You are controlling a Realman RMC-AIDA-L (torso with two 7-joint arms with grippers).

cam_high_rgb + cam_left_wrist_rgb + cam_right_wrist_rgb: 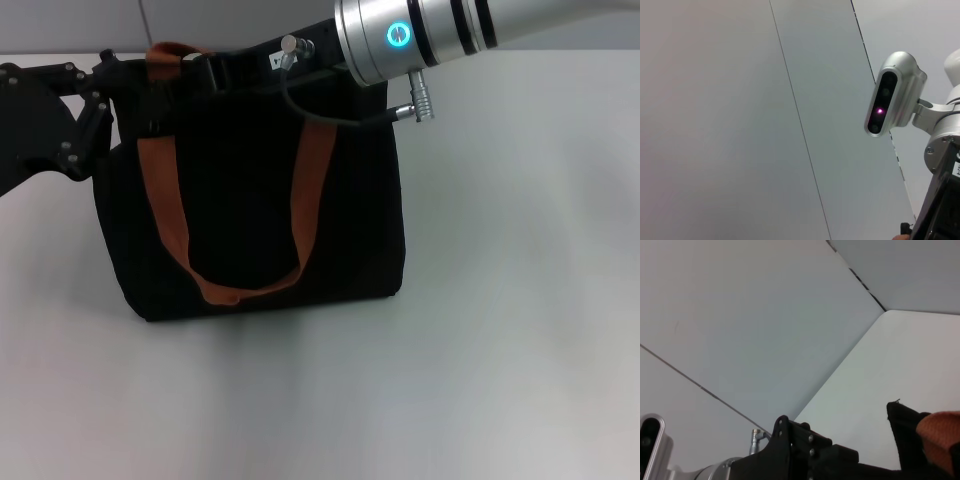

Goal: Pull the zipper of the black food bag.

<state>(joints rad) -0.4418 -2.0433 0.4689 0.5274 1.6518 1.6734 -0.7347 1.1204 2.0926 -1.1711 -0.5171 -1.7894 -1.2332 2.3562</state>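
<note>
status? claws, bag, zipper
Left claw at bag's top left corner. Right arm over the top right edge, its claw hidden. Zipper not visible. Bag upright on table.

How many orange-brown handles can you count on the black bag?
2: one handle hangs down the front of the black food bag; the other arches above its top left corner, partly hidden.

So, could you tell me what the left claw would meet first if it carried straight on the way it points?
Most likely the black food bag: the left claw points across at the bag's top left corner, beside the orange-brown handle. Contact can't be judged; depth is unclear.
</note>
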